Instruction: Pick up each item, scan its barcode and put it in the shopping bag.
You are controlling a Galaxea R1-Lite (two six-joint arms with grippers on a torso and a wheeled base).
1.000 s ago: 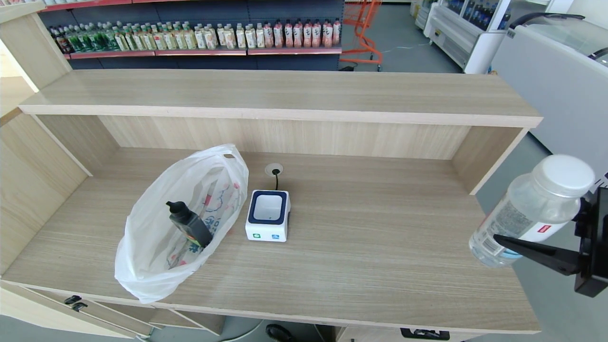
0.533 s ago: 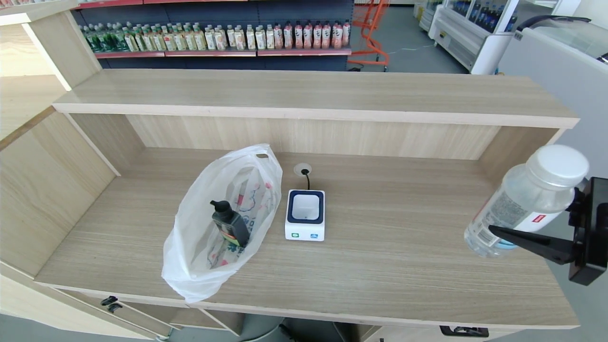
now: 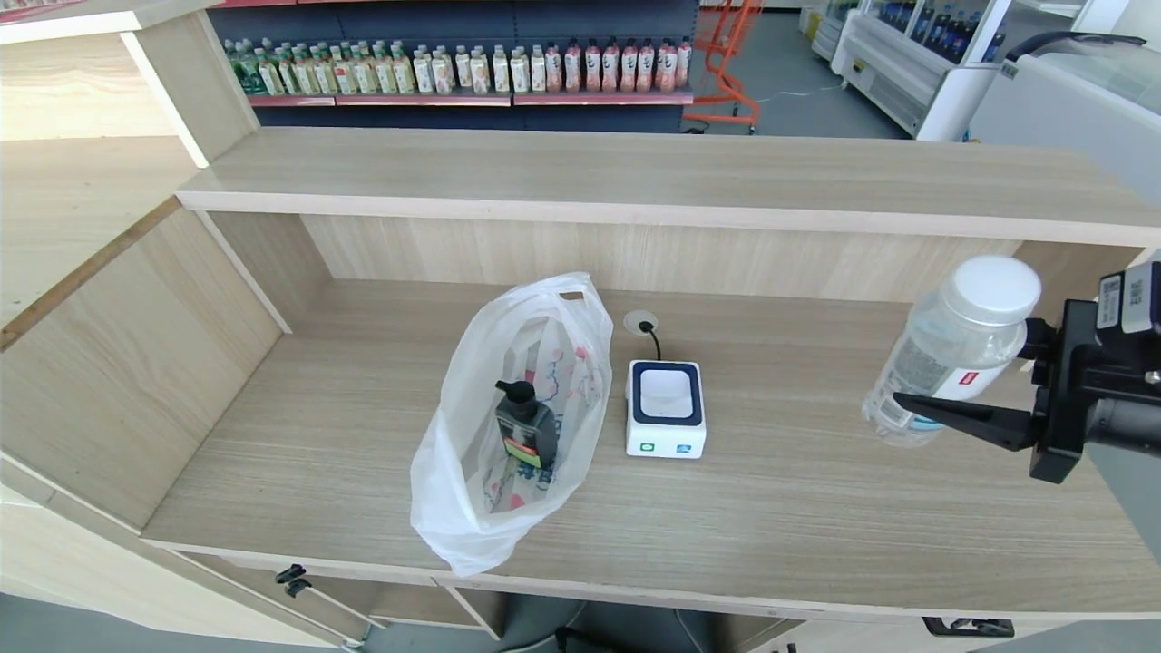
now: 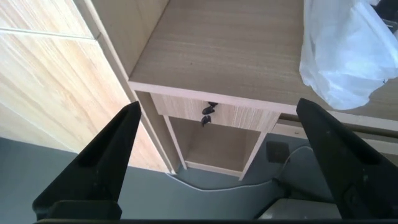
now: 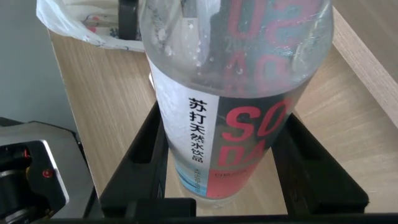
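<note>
Water bottle [image 3: 952, 354] is up in the air, and our right hand [image 3: 916, 404] is pinching it low down, near its bottom, with one finger on each side. It leans a bit, with its white cap on top. It hangs over the right end of the table [image 3: 816, 508], close to the right edge.

We think one part of the job is done: a dark pump bottle [image 3: 526, 435] sits inside the shopping bag [image 3: 435, 476]. The bag lies open near the middle of the table and reaches down to the front edge. The clear one is picked up too. What is left, we think, is to show its barcode to the scanner [image 3: 666, 408] and then put it in the bag. The scanner stands just beside the bag, between the bag and the right end of the table. It is well apart from what our right hand holds. We cannot tell where the barcode is.

Our left hand [image 4: 219, 107] is spread wide and holds nothing. It is higher than the table top, out past the front edge of the table at the left end, above a little drawer handle [image 4: 207, 113].
</note>
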